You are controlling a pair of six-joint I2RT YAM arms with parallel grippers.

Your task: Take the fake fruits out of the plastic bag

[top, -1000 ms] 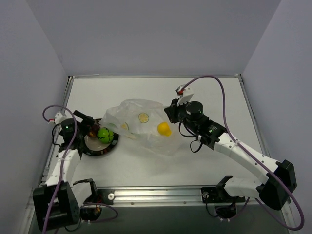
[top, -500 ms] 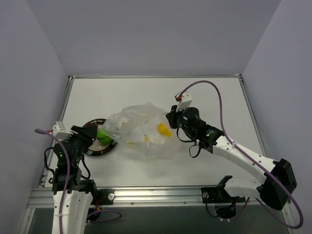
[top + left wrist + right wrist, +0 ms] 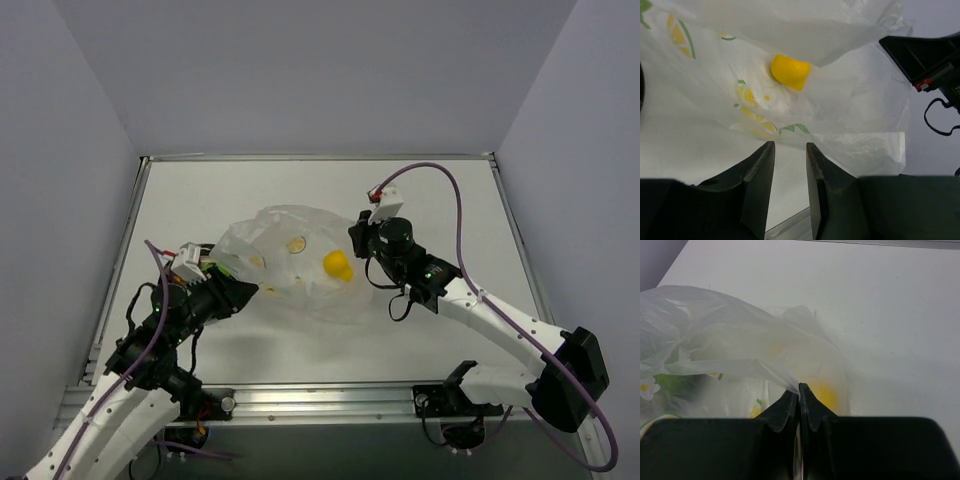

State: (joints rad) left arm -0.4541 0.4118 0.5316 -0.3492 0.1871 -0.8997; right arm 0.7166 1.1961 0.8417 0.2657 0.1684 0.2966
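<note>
The yellow fruit (image 3: 338,265) is still inside the plastic bag (image 3: 300,295), which lies mid-surface (image 3: 200,190), so the job is not done. The right fingers (image 3: 787,405) pinch the bag's thin skin. The left fingers (image 3: 757,175) are slightly apart, holding nothing.

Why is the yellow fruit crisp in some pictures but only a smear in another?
Left wrist view: the yellow fruit shows sharp through the open mouth of the bag; top view: small but clear-edged; right wrist view: only a hazy yellow glow behind creased, milky film.
</note>
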